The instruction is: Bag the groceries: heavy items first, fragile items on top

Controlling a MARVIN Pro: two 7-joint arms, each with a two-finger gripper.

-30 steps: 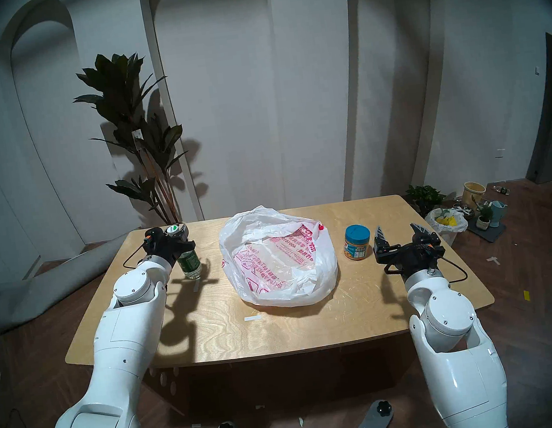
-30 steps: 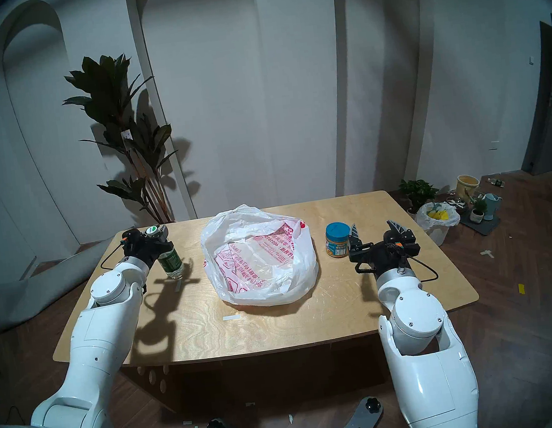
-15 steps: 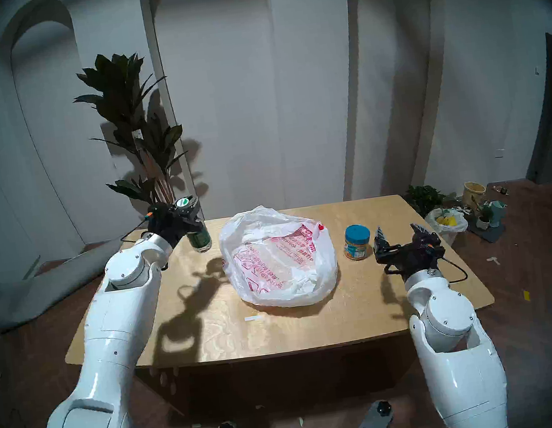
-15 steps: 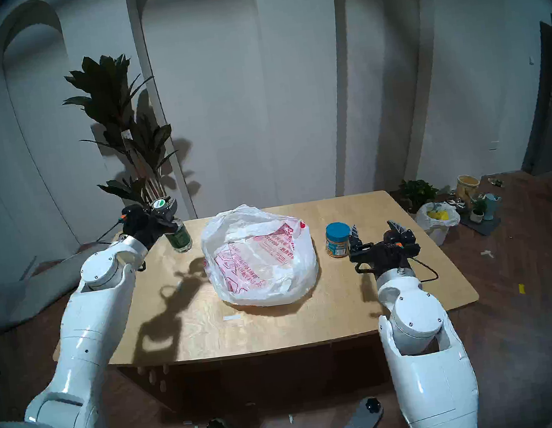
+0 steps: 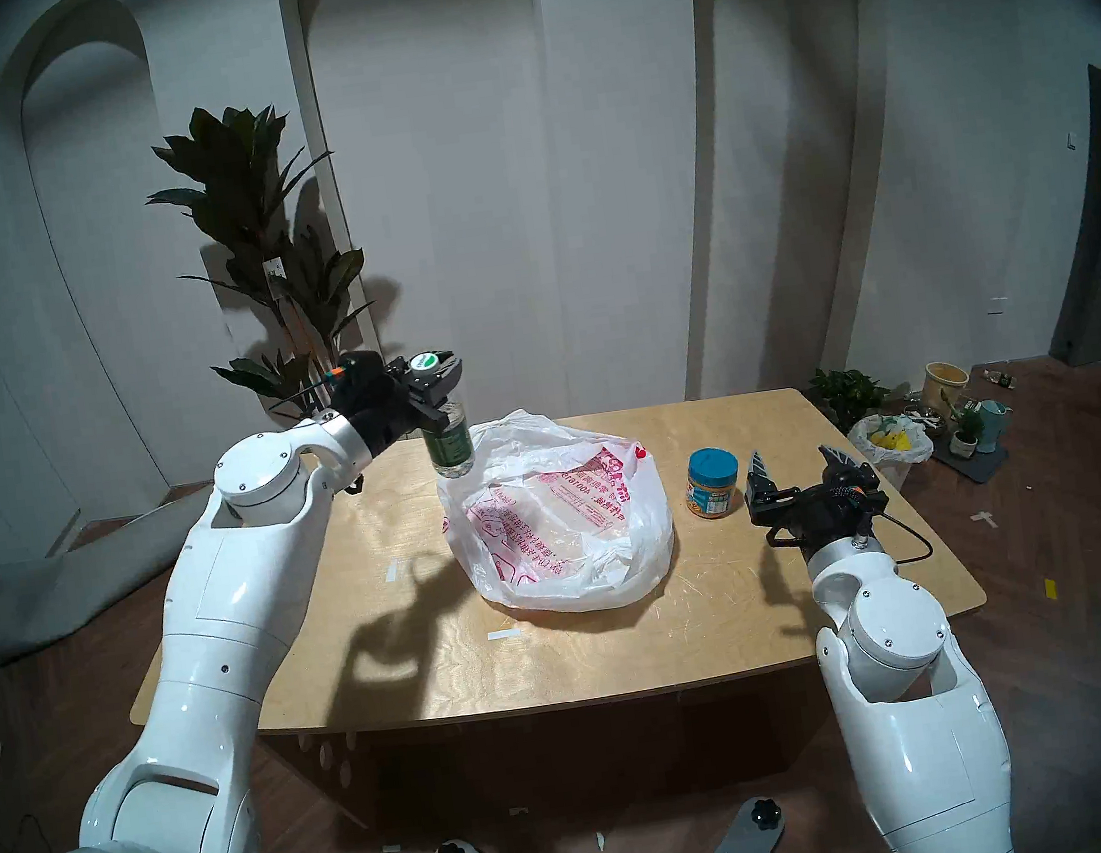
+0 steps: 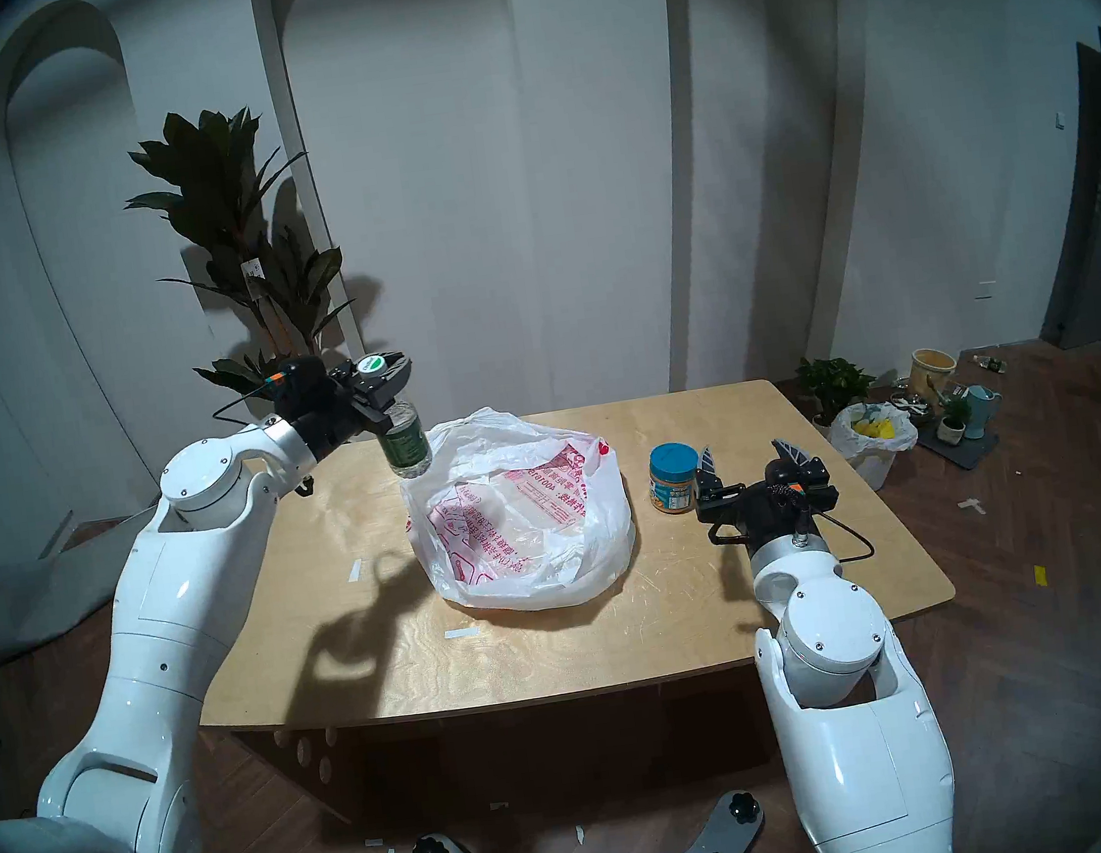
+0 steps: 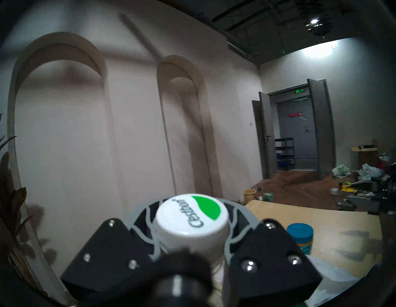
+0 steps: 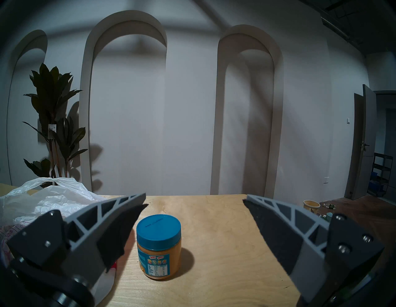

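I have the left gripper (image 5: 438, 388) clamped on the neck of the water bottle (image 5: 448, 447), just under its cap, so the bottle hangs upright and clear of the counter (image 5: 422, 638). I hold it high, beside the far-left rim of the bag (image 5: 559, 518), because the thin plastic mouth slumps open upward and I judge a drop from above the safest entry. The bottle goes first as the heavy item. The right gripper (image 5: 797, 458) waits with its fingers (image 8: 111, 225) spread wide and empty, just right of the jar (image 8: 159, 244), which stands on the counter beside the bag, ready for the second load.
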